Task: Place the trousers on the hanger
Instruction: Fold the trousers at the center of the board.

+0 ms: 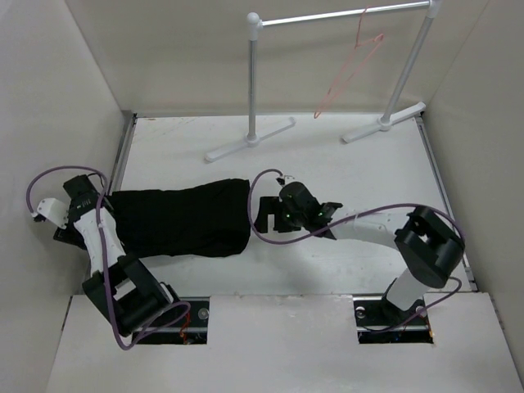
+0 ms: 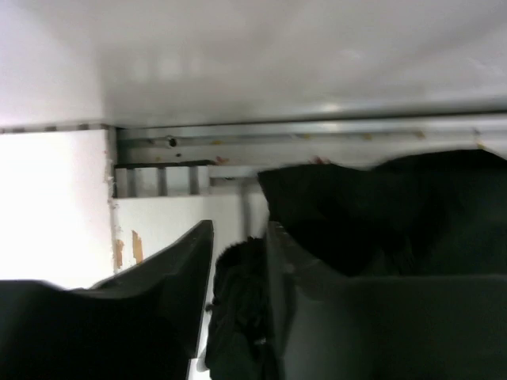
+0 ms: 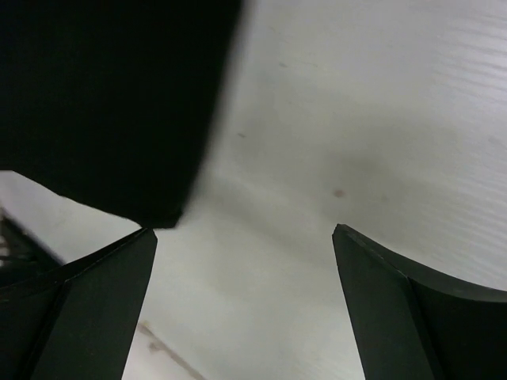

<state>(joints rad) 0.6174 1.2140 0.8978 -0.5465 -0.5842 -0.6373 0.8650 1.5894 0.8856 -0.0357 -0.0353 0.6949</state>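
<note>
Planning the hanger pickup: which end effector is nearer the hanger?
Right. The right end effector sits mid-table beside the trousers, below-left of the hanger; the left end effector is at their opposite end, farther away.

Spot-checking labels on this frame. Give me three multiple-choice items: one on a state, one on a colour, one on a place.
1. What state is the right gripper in?
A. shut on the trousers
B. open
C. shut on nothing

2. What colour are the trousers?
A. black
B. blue
C. grey

3. Where is the hanger?
A. lying across the trousers
B. hanging from the garment rail
C. held in the right gripper

Answers:
1 B: in the right wrist view its fingers stand wide apart over bare table, beside the trousers' edge.
2 A: the fabric is plain black against the white table.
3 B: its hook is over the rail's top bar at the back, far from both arms.
</note>
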